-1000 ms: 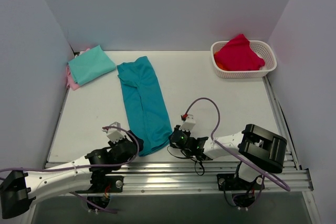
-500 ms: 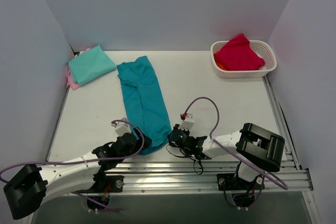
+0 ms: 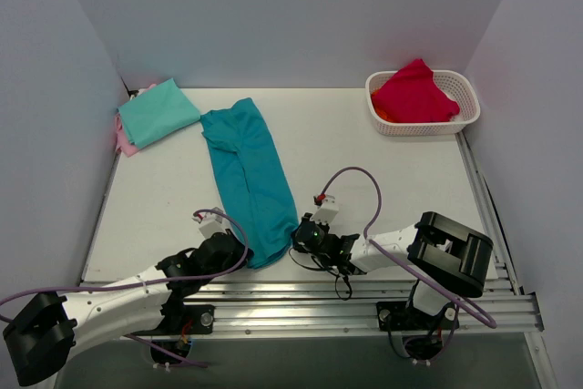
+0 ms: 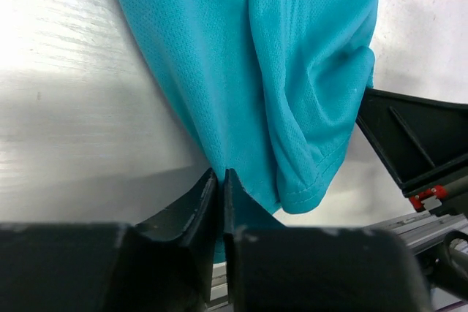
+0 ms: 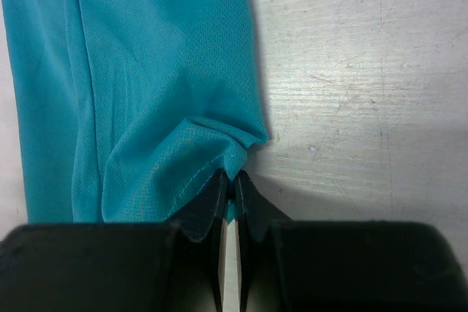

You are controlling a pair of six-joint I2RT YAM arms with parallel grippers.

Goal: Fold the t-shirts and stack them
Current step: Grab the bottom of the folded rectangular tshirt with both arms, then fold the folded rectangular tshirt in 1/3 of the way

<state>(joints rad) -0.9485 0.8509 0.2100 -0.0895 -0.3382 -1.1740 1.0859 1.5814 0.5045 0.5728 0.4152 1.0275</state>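
A deep teal t-shirt [image 3: 246, 175] lies folded into a long strip down the middle of the table. My left gripper [image 3: 235, 250] is shut on its near left hem corner [image 4: 219, 173]. My right gripper [image 3: 299, 238] is shut on its near right hem corner [image 5: 235, 174]. A paler mint-green t-shirt [image 3: 158, 111] sits folded at the far left, on top of a pink one [image 3: 126, 140] whose edge peeks out.
A white basket [image 3: 463, 116] at the far right holds a red cloth [image 3: 414, 93]. White walls close in the table on three sides. A metal rail [image 3: 364, 302] runs along the near edge by the arm bases.
The left gripper has moved right onto the teal shirt's near corner and closed on it. The right gripper has stayed shut on its corner.
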